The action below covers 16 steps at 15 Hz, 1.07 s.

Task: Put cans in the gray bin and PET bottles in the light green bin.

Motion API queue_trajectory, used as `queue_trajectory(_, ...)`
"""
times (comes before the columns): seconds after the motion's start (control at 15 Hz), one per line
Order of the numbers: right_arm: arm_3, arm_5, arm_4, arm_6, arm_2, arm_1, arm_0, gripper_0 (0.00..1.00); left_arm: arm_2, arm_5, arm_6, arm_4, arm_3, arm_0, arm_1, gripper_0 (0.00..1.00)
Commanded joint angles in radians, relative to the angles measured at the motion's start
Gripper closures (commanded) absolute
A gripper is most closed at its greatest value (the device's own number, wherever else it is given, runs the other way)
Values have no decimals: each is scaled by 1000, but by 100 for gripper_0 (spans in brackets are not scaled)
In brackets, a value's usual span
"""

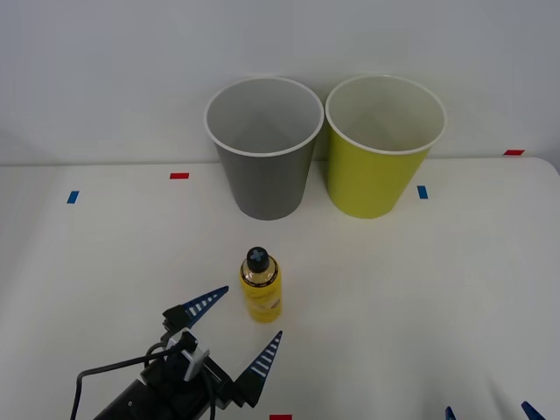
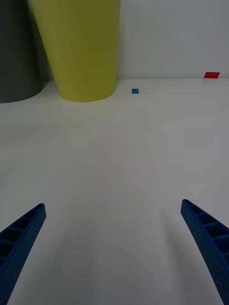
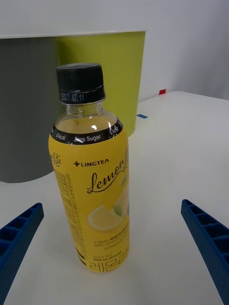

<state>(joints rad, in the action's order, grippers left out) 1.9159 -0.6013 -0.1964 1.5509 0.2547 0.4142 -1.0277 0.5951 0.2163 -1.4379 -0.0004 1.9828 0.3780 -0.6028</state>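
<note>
A small PET bottle (image 1: pixel 261 287) with a yellow label and black cap stands upright in the middle of the white table. My left gripper (image 1: pixel 234 332) is open just in front of it, its blue fingers spread to either side and not touching it. In the left wrist view the bottle (image 3: pixel 90 176) stands close between the fingers. Behind it stand the gray bin (image 1: pixel 264 147) and, to its right, the light green bin (image 1: pixel 383 144), both upright. My right gripper (image 1: pixel 490 413) is open low at the table's front right edge, holding nothing. No cans are in sight.
Small red and blue tape marks (image 1: pixel 179 176) dot the table (image 1: pixel 437 289). A white wall rises behind the bins. The right wrist view shows the light green bin (image 2: pixel 78 47) and gray bin (image 2: pixel 16 52) ahead across bare table.
</note>
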Motion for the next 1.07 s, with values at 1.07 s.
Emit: queue_trajectory(1.07, 0, 0, 0, 0, 0, 0, 0, 1, 41, -216, 7, 28, 1, -182, 86, 0)
